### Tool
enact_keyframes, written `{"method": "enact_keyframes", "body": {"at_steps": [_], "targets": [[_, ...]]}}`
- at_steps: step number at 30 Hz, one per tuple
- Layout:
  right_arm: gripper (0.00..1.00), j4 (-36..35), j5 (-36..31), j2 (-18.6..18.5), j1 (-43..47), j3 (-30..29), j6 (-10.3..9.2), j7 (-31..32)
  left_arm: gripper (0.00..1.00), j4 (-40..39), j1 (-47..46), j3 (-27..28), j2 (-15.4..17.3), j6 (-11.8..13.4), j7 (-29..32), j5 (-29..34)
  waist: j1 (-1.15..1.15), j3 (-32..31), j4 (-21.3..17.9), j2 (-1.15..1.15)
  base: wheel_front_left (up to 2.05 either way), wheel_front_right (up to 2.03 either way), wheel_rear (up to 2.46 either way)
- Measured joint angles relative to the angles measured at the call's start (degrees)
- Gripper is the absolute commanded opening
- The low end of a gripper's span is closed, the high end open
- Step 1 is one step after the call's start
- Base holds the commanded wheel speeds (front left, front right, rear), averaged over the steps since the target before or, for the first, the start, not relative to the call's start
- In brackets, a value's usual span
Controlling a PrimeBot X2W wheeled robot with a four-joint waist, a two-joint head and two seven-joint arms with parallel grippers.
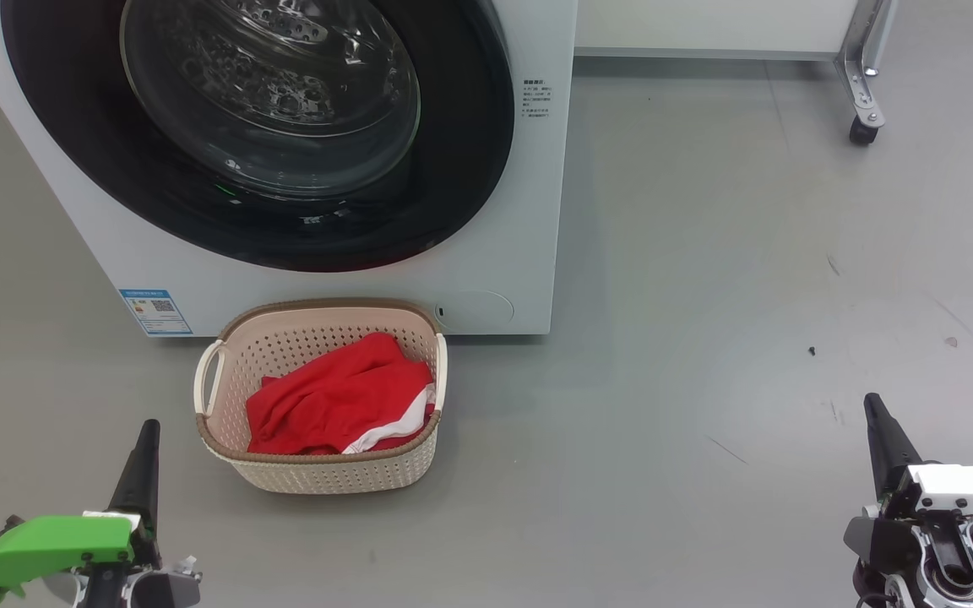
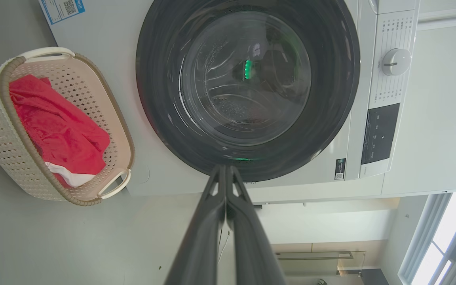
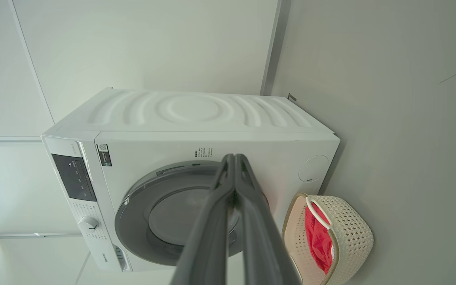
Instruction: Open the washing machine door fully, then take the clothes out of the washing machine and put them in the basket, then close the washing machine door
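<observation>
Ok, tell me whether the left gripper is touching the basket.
Apart. In the head view a strip of bare grey floor shows between the shut left gripper and the near side of the basket.

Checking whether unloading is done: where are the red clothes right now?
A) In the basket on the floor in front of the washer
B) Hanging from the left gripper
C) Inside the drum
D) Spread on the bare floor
A: the red clothes lie inside the perforated basket, which stands in front of the closed washing machine door.
</observation>
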Motion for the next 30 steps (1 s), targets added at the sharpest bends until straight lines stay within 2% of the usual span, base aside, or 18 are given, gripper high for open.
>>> {"method": "enact_keyframes", "body": {"at_steps": [3, 30], "targets": [[0.00, 0.13, 1.70, -0.08, -0.01, -0.35, 0.02, 0.46, 0.00, 0.00, 0.00, 0.13, 0.00, 0.00, 0.34, -0.98, 0.00, -0.10, 0.02, 0.00, 0.00, 0.00, 0.00], [0.00, 0.49, 1.74, -0.08, -0.20, -0.51, 0.18, 0.48, 0.00, 0.00, 0.00, 0.23, 0.00, 0.00, 0.35, -0.99, 0.00, -0.10, 0.01, 0.00, 0.00, 0.00, 0.00]]}}
